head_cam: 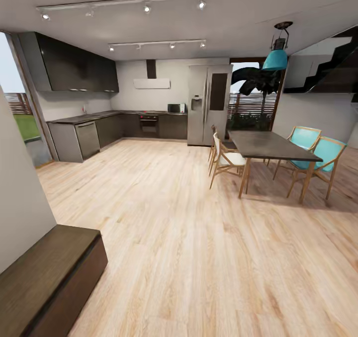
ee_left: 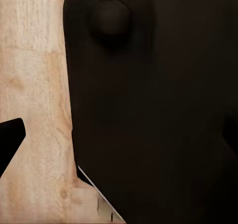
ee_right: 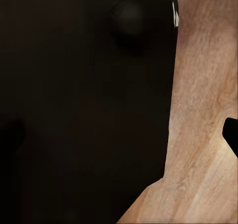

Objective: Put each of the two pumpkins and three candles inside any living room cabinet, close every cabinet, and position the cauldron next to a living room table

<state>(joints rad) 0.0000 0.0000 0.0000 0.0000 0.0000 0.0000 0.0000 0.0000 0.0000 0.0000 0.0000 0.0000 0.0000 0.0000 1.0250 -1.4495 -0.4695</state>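
The long, low, dark-brown cabinet stands against the pale wall at the lower left of the head view, and the part of its front that shows looks shut. A dark-topped dining table on wooden legs stands at the right. The pumpkins, candles and cauldron are out of view. In the left wrist view one dark fingertip pokes in over the plank floor, beside a large black part of my own body. The right wrist view is similar, with a dark fingertip over the floor.
One white chair, one dark brown chair and two turquoise chairs surround the table. Black kitchen cupboards and a steel fridge line the far wall. Light wood floor spreads wide between cabinet and table. A staircase rises at the upper right.
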